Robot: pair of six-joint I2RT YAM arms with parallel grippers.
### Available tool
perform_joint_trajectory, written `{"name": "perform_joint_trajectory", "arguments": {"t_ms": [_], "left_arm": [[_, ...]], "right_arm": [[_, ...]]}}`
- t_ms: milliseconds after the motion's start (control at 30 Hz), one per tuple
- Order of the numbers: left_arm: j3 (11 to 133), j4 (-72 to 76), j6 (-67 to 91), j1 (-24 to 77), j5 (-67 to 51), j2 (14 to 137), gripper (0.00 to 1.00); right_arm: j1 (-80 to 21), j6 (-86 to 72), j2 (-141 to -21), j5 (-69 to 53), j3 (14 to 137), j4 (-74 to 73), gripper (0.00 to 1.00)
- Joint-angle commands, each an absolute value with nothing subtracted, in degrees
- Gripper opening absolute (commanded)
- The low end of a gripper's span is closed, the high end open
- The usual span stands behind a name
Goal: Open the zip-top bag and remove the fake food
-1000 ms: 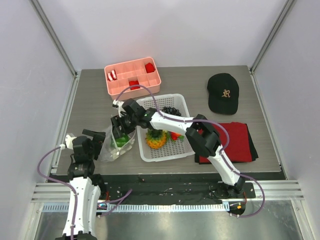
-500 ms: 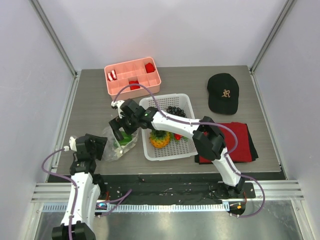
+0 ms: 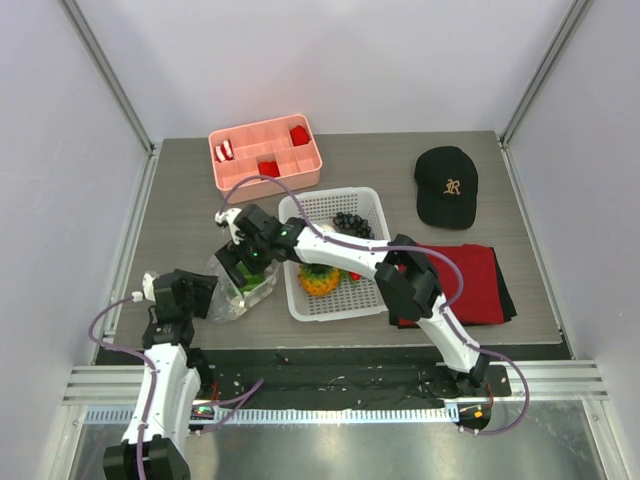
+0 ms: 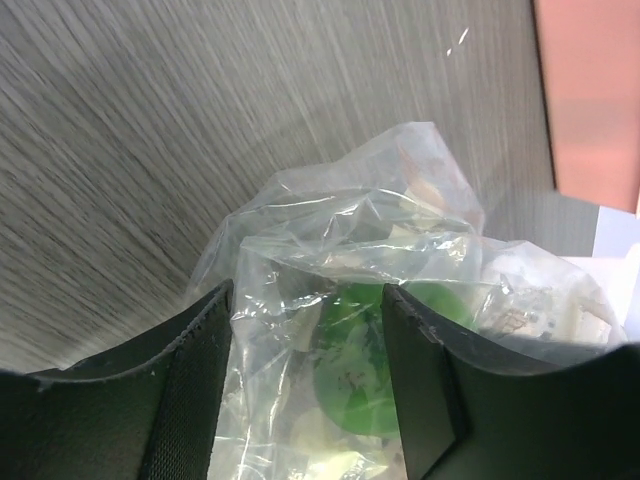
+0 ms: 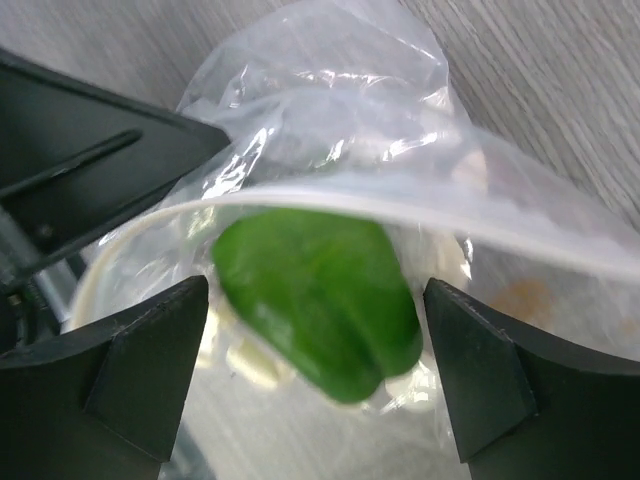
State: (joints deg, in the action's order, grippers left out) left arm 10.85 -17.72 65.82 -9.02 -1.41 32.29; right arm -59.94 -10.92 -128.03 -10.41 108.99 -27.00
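Observation:
The clear zip-top bag (image 3: 238, 293) lies on the table left of the white basket, its mouth open toward the basket. A green fruit (image 5: 320, 300) and whitish pieces (image 5: 250, 360) sit inside it. My right gripper (image 5: 320, 380) is open at the bag's mouth, one finger on each side of the green fruit, not touching it. My left gripper (image 4: 308, 400) is partly closed, its fingers astride the bag's (image 4: 340, 250) other end, with the green fruit (image 4: 370, 360) showing through the plastic. The pineapple (image 3: 318, 279), the tomato (image 3: 351, 272) and the dark grapes (image 3: 350, 222) lie in the basket.
The white perforated basket (image 3: 372, 300) stands right of the bag. A pink compartment tray (image 3: 265, 172) with red pieces is at the back. A black cap (image 3: 447, 185) and a red cloth (image 3: 475, 285) lie at the right.
My right gripper has opened wider at the bag's mouth. My left gripper has drawn back a little toward the near edge, still at the bag's end.

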Motion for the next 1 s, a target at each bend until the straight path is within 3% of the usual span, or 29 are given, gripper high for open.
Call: {"name": "perform_joint_trajectory", "arguments": {"t_ms": [0,167,267,400,467,633,800,933,967], "left_arm": [[9.84,-13.18,66.01,-9.14,-4.13,34.10,0.60],[8.88,-12.04,66.27,-9.23,-4.83,34.72,0.59],[8.79,-12.39,66.27,-9.23,-4.22,33.84,0.60],[9.05,-14.06,65.83,-9.32,-3.34,32.35,0.61],[9.14,-14.50,65.57,-9.23,-3.08,31.73,0.64],[9.93,-17.04,65.30,-9.23,-2.99,29.45,0.81],[11.86,-19.07,65.04,-9.23,-3.25,27.69,0.87],[13.36,-20.30,64.43,-9.23,-4.04,26.63,0.92],[13.79,-20.82,64.16,-9.23,-4.04,26.37,0.93]], "right_arm": [[-60.29,-9.40,-131.65,-11.42,111.88,-24.18,0.96],[-60.29,-9.49,-133.94,-11.08,112.94,-23.64,0.97],[-60.29,-9.93,-133.68,-10.81,112.85,-23.82,0.93],[-60.29,-10.90,-130.70,-9.58,112.68,-24.78,0.60],[-60.38,-11.34,-127.80,-8.97,112.76,-25.66,0.56],[-60.91,-11.07,-123.58,-7.30,115.13,-29.17,0.51],[-60.82,-10.28,-122.43,-5.28,119.27,-33.84,0.47],[-60.82,-10.98,-121.73,-5.36,120.06,-35.42,0.52],[-60.91,-11.07,-121.29,-5.97,119.62,-35.42,0.59]]}}
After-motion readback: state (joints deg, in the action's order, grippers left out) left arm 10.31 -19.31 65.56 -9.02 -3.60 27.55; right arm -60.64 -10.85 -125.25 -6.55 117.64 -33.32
